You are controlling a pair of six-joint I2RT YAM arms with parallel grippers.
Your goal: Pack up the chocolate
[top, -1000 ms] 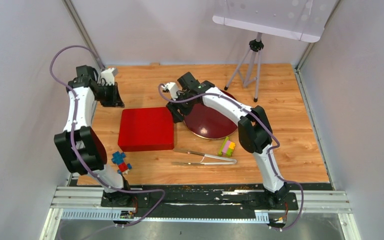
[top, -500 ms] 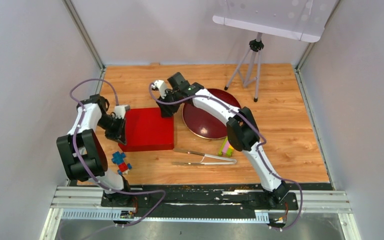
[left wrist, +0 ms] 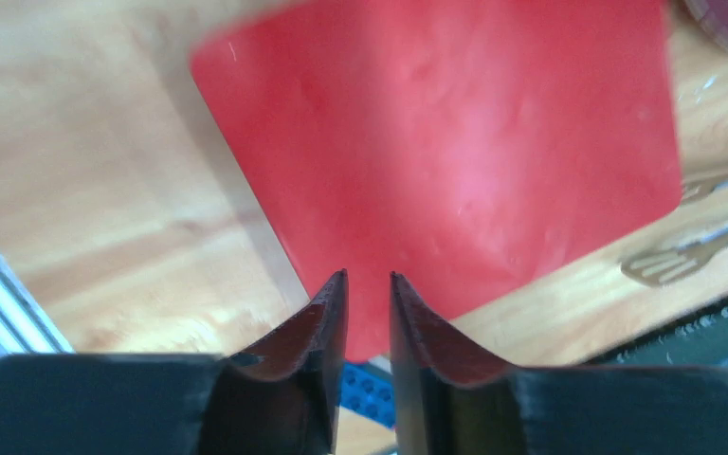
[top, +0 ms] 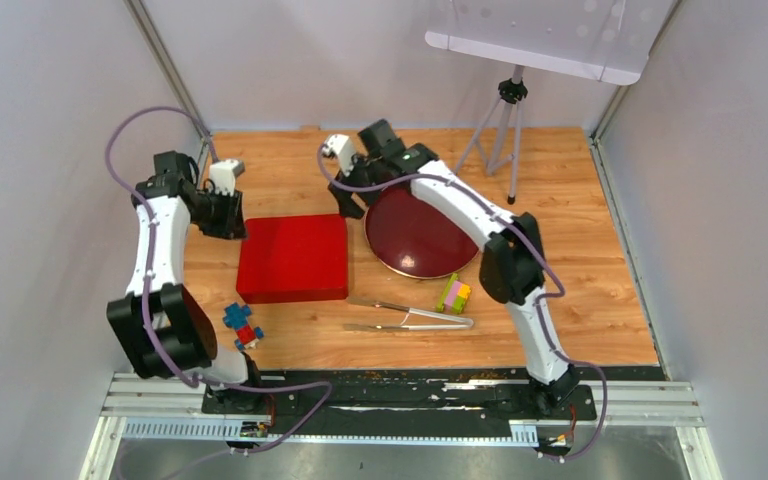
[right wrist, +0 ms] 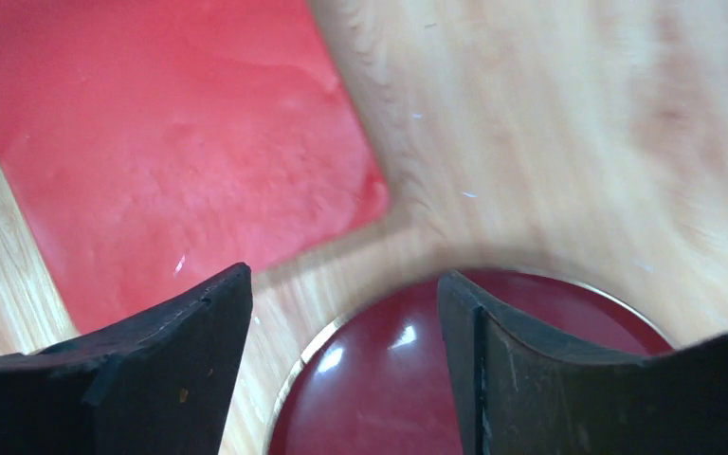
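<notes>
No chocolate shows in any view. A closed red square box (top: 292, 257) lies left of centre, with a dark red round plate (top: 418, 232) to its right. My left gripper (top: 228, 215) hangs just off the box's far left corner. In the left wrist view the left gripper (left wrist: 368, 275) has its jaws a narrow slit apart with nothing between them, above the red box (left wrist: 455, 142). My right gripper (top: 352, 195) is at the plate's far left rim. In the right wrist view the right gripper (right wrist: 341, 273) is open and empty over the plate (right wrist: 417, 379), with the box (right wrist: 152, 133) beside it.
Metal tongs (top: 410, 315) lie in front of the box and plate. A multicoloured toy block (top: 453, 294) sits by the plate's near edge. A blue and red block (top: 242, 324) lies near the left arm's base. A tripod (top: 500, 130) stands at the back right.
My left gripper has drawn back from the box's left edge toward its far left corner. My right gripper has shifted from the box's far right corner to the plate's far left rim.
</notes>
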